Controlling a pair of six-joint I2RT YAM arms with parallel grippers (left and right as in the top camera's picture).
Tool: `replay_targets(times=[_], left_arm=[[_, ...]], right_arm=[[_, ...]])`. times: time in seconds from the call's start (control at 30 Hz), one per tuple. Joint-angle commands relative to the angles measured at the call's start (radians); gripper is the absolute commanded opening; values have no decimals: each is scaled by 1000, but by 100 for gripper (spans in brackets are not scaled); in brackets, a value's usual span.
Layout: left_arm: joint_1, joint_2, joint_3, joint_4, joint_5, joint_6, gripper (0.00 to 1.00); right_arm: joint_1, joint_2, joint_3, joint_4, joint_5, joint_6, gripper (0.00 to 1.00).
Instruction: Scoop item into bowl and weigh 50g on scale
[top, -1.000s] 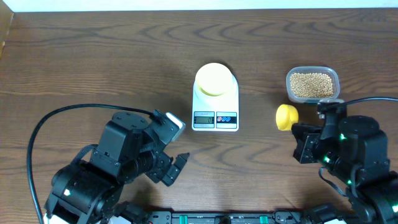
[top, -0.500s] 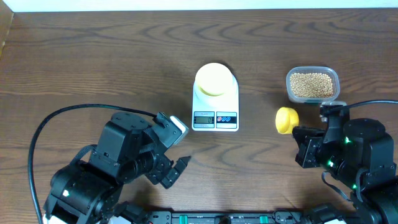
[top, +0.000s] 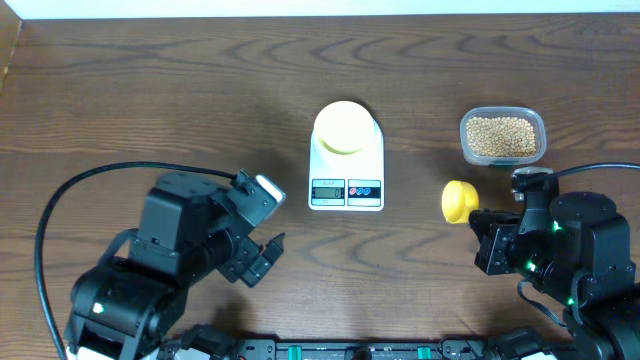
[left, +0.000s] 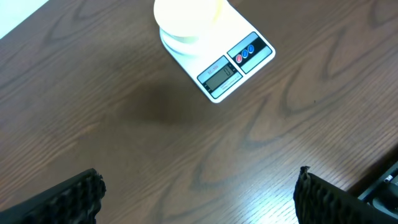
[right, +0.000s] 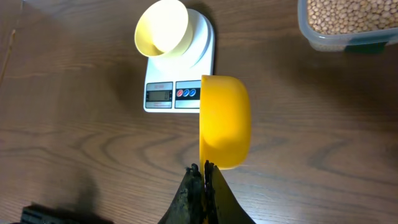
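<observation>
Got the bowl (top: 345, 127) sitting on the round platform of the scale (top: 346, 172), mid-table, display and three coloured buttons facing the arms. Seeing the beans (top: 502, 137) all in the clear tub (top: 463, 135), right of the scale and well apart from it. Reading right gripper (right: 202, 171) as pinched fully shut on the yellow scoop (right: 225, 121): cup turned on its side just past the fingertips, handle hidden between the fingers. From overhead, placing the scoop between scale and tub, nearer the tub, close to its front-left corner but apart from it. Reading left gripper (left: 199, 186) as spread wide, gripping nothing, over the wooden table (top: 150, 90) at front left, with the scale ahead of it and well apart. Can make out a 0 on the display.
</observation>
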Motion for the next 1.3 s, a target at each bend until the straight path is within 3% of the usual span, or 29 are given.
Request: replay_targets(times=[0.0, 0.23, 0.4, 1.27], left_arm=[[93, 17, 28, 2, 170, 137, 99], [155, 143, 28, -31, 284, 275, 99], [155, 208, 27, -43, 356, 290, 99], [155, 209, 27, -69, 264, 301, 99]], right_arm=[[-13, 0, 15, 0, -19, 14, 1], [-13, 0, 15, 0, -19, 14, 1], [-13, -1, 15, -1, -19, 10, 1], [-13, -1, 15, 0, -78, 18, 1]])
